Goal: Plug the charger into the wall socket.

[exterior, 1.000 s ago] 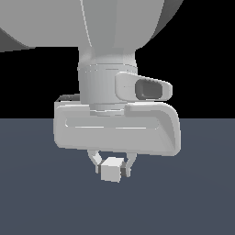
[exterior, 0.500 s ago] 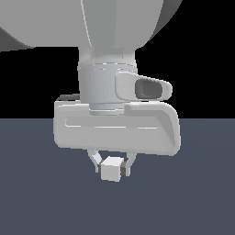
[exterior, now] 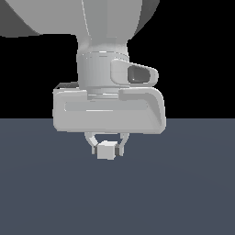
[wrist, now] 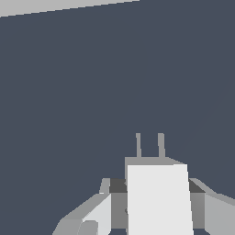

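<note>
The charger [exterior: 106, 151] is a small off-white cube held between the fingertips of my gripper [exterior: 107, 147], which hangs just above the dark grey floor in the exterior view. In the wrist view the charger [wrist: 158, 199] fills the space between the two fingers [wrist: 94, 215], and its two thin prongs [wrist: 139, 145] point out over the floor. The gripper is shut on it. I cannot tell whether any of the wall socket shows, at the top left of the wrist view or elsewhere.
A dark grey floor [exterior: 183, 193] spreads under the hand. A pale grey strip [wrist: 64, 5] runs along one edge of the wrist view; I cannot tell what it is. The arm's bulk [exterior: 110, 41] fills the upper exterior view.
The hand with the charger has risen and shifted a little toward the exterior view's left, and looks slightly smaller. The grip on the charger is unchanged.
</note>
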### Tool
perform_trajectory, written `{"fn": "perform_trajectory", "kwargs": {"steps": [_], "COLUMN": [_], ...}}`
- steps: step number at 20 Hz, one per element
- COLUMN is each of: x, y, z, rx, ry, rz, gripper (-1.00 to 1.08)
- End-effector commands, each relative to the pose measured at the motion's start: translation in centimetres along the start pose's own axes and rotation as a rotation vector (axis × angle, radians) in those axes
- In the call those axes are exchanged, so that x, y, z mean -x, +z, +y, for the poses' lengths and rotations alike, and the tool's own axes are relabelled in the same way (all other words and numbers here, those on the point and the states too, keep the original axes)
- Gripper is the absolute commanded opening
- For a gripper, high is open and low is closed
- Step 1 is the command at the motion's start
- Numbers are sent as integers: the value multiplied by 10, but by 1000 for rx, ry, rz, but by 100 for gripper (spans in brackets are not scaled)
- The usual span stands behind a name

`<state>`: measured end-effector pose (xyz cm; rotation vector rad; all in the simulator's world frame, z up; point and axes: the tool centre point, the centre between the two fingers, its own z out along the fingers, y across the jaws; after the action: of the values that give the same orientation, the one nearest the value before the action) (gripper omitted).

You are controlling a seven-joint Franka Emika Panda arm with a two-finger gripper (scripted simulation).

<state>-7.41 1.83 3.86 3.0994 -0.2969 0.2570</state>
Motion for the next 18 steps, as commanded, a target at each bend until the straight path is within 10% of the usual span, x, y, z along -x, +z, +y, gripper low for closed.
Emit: {"fn": "perform_trajectory", "kwargs": {"steps": [1, 18], "x": [-11, -56], "y": [-11, -54], "z": [-8, -44], "rx": [-4, -26], "ry": [-28, -144], "rz": [1, 0], "gripper": [-100, -100]}}
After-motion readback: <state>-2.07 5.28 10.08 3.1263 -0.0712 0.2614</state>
